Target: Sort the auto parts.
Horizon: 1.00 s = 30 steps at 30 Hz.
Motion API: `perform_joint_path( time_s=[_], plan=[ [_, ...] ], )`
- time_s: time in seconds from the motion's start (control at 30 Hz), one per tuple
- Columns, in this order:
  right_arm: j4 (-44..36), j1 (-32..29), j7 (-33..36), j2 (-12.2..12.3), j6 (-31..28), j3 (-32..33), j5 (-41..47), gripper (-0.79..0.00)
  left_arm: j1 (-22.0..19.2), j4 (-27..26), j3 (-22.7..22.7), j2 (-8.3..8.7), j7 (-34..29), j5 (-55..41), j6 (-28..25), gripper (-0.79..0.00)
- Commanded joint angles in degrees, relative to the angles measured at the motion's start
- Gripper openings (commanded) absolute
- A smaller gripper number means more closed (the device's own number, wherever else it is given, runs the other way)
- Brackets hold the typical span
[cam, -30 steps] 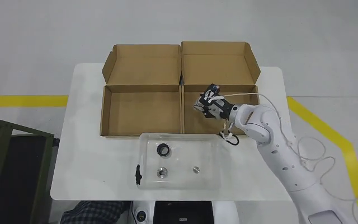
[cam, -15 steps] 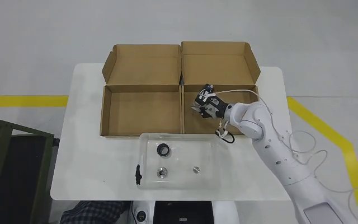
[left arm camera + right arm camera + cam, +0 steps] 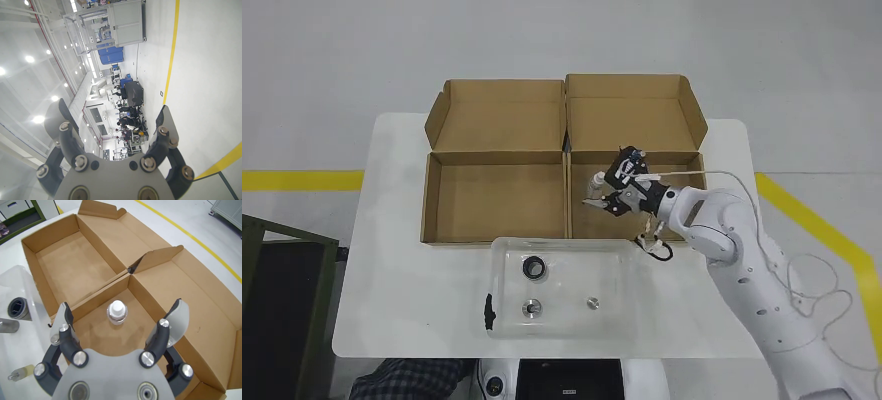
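An industrial lab hall: yellow floor tape (image 3: 302,180) passes the white table (image 3: 392,250) at nine and three o'clock. The room behind shows round ceiling lamps (image 3: 29,59), an aluminium-framed enclosure (image 3: 113,24) and blue cabinets (image 3: 111,55).

Right arm (image 3: 742,265) reaches in over the right-hand box (image 3: 642,155), wrist tipped down. Right gripper (image 3: 607,192) hangs above the box floor, jaws spread wide. Left gripper (image 3: 113,105) is aimed well away from the box, jaws also apart.

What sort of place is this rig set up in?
Probably an industrial hall or robotics workshop: a yellow floor line, a framed machine enclosure and rows of ceiling lights high overhead.
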Motion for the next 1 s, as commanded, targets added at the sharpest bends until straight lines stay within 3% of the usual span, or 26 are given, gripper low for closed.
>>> perform_joint_path(
  time_s=[0.0, 0.43, 0.73, 0.97],
  plan=[
    [-3.07, -1.69, 1.36, 0.34, -0.72, 0.97, 0.75, 0.0, 0.0, 0.0, 0.0, 0.0, 0.0, 0.0, 0.0, 0.0],
    [-21.18, -16.29, 8.96, 2.89, -8.15, 4.53, -2.77, 0.0, 0.0, 0.0, 0.0, 0.0, 0.0, 0.0, 0.0, 0.0],
    [-24.9, -24.52, 8.5, 4.28, -13.19, 6.1, -5.27, 0.0, 0.0, 0.0, 0.0, 0.0, 0.0, 0.0, 0.0, 0.0],
    [-26.4, -26.95, 9.66, 4.85, -13.76, 5.0, -10.53, 0.0, 0.0, 0.0, 0.0, 0.0, 0.0, 0.0, 0.0, 0.0]
  ],
)
